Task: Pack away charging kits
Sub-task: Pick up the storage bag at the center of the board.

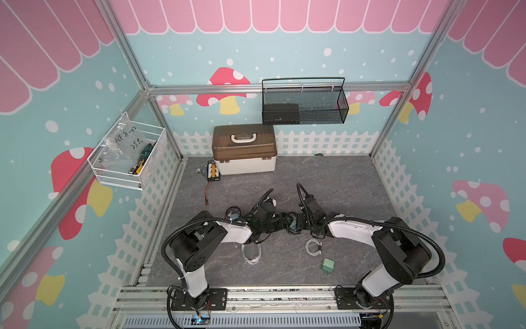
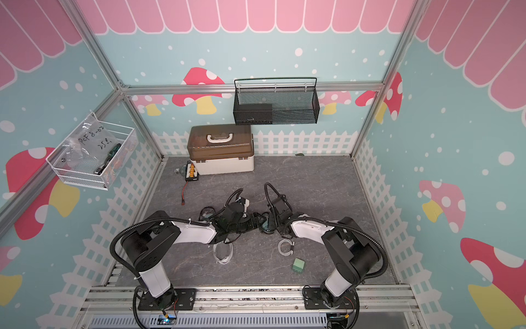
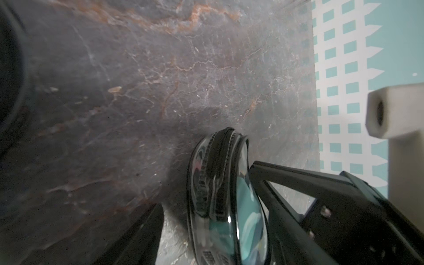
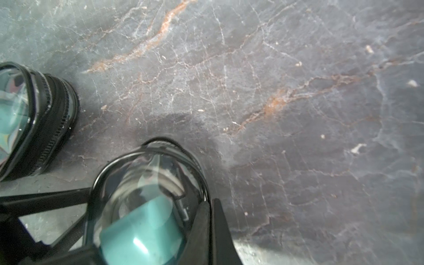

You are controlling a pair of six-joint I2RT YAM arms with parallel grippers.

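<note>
Lead item: black-rimmed pouch point(image 4: 146, 179), clear-faced, with a teal adapter point(image 4: 142, 236) inside. In both top views I find it well in front of the brown-lidded box point(image 1: 244, 148), off that box's right front corner, between my two grippers. My right gripper point(image 4: 212, 206) is open, its fingers on either side of the pouch. My left gripper point(image 3: 206, 185) is spread. Its fingers point(image 3: 298, 195) straddle a pouch on edge point(image 3: 218, 183), one against the clear face and the other apart from the zip side. I cannot tell whether this is the lead item. Next: second pouch point(image 4: 39, 119), black-rimmed and on edge, teal showing through, just beside the lead item in the right wrist view. Next: pouch by the left arm point(image 1: 233, 212), black-rimmed, in front of the box and nearer to it than the lead item. Next: coiled white cable point(image 1: 313, 247), farther from the box than the lead item, lying alone. Next: another white cable point(image 1: 252, 255), straight out from the box's front, its near end under my left arm. Next: loose teal adapter point(image 1: 328, 265), the task item farthest from the box, prongs pointing away from it. Other stock: black board point(image 1: 213, 171) with yellow connectors, just beside the box's left front corner, a red wire point(image 1: 208, 192) trailing forward from it. Black mesh basket point(image 1: 304, 102) on the wall, above and right of the box. White wire basket point(image 1: 128, 159) on the wall left of the box, holding a clear bag.
</note>
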